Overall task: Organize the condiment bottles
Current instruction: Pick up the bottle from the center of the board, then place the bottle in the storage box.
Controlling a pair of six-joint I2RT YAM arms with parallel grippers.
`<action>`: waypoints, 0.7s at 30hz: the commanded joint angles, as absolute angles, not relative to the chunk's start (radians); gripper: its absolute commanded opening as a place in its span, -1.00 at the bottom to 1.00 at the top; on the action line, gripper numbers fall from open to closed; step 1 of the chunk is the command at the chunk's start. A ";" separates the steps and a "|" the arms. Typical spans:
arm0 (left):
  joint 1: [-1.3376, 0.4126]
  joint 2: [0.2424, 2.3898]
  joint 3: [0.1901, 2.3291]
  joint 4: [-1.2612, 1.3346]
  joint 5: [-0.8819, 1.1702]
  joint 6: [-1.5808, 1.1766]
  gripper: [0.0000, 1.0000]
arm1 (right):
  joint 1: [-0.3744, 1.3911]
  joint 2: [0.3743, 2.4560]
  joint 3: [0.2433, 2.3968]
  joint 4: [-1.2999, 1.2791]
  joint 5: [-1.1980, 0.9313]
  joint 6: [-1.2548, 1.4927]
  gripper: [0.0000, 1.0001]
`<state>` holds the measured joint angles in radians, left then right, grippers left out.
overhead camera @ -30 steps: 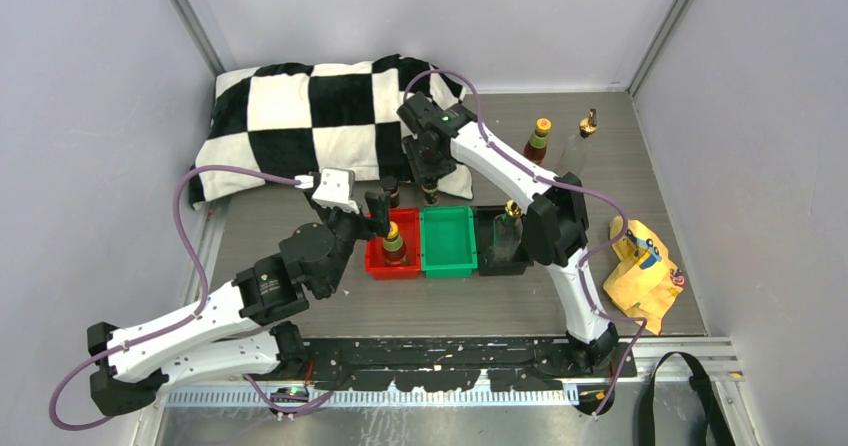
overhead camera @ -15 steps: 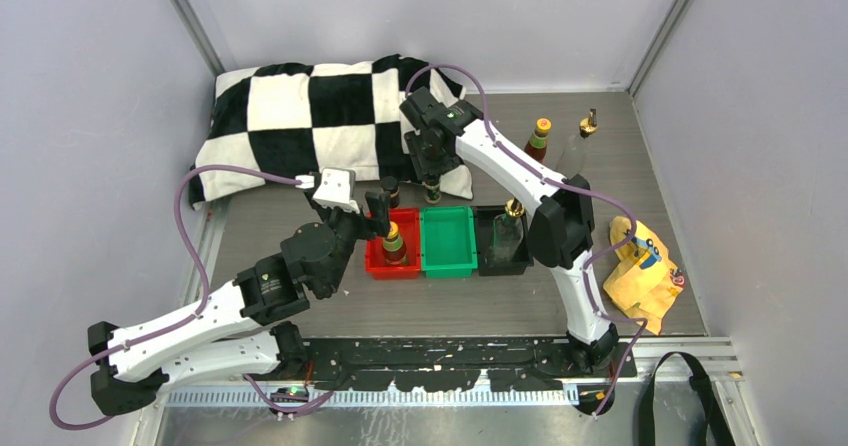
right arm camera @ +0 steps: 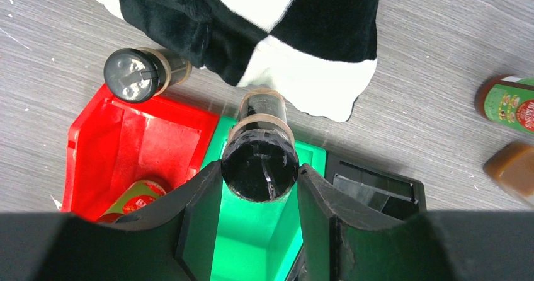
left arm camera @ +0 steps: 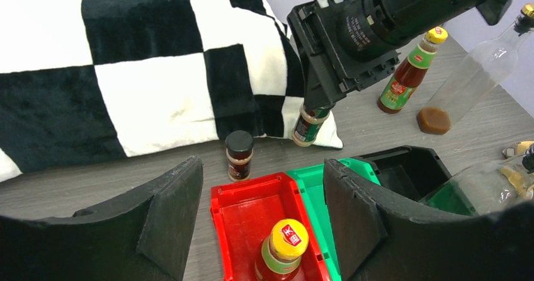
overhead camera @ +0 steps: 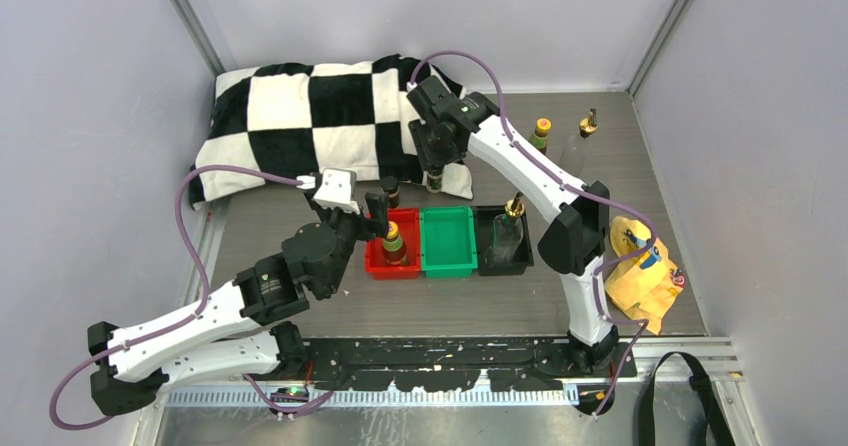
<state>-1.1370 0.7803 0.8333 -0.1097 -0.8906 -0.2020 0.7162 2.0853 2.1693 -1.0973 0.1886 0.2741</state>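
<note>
My right gripper (overhead camera: 435, 169) (right arm camera: 259, 175) is shut on the cap of a short dark black-capped bottle (overhead camera: 434, 179) (left arm camera: 308, 123) and holds it upright in the air over the far rim of the green tray (overhead camera: 447, 256). My left gripper (overhead camera: 383, 218) (left arm camera: 261, 186) is open above the red tray (overhead camera: 375, 263), where a reddish bottle with a yellow cap (overhead camera: 393, 241) (left arm camera: 283, 249) stands. The second dark bottle (overhead camera: 390, 189) (right arm camera: 135, 74) stands just behind the red tray. A clear glass bottle (overhead camera: 508, 226) stands in the black tray (overhead camera: 487, 264). Another reddish bottle (overhead camera: 541, 132) and another clear bottle (overhead camera: 582, 138) stand at the back right.
A black-and-white checkered pillow (overhead camera: 310, 116) fills the back left, its corner close beside the held bottle. A crumpled yellow cloth (overhead camera: 640, 271) lies at the right edge. The three trays sit side by side mid-table. Grey walls close in on three sides.
My right gripper has lifted the dark bottle off the table and drawn it slightly back and right. The left arm has not moved.
</note>
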 commanded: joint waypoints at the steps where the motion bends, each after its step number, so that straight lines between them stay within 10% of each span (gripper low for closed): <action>1: -1.139 0.761 0.873 -0.109 -0.914 -0.214 0.41 | 0.724 1.994 2.205 -1.107 0.207 0.255 -0.98; 21: -1.140 0.710 0.864 -0.175 -0.921 -0.248 0.40 | 0.810 1.805 2.017 -1.086 0.269 0.268 -0.98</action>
<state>-1.1370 0.7322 0.8337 -0.1734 -0.8948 -0.2291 0.7872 1.8919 2.0659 -1.1072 0.2371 0.2672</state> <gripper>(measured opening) 0.704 0.503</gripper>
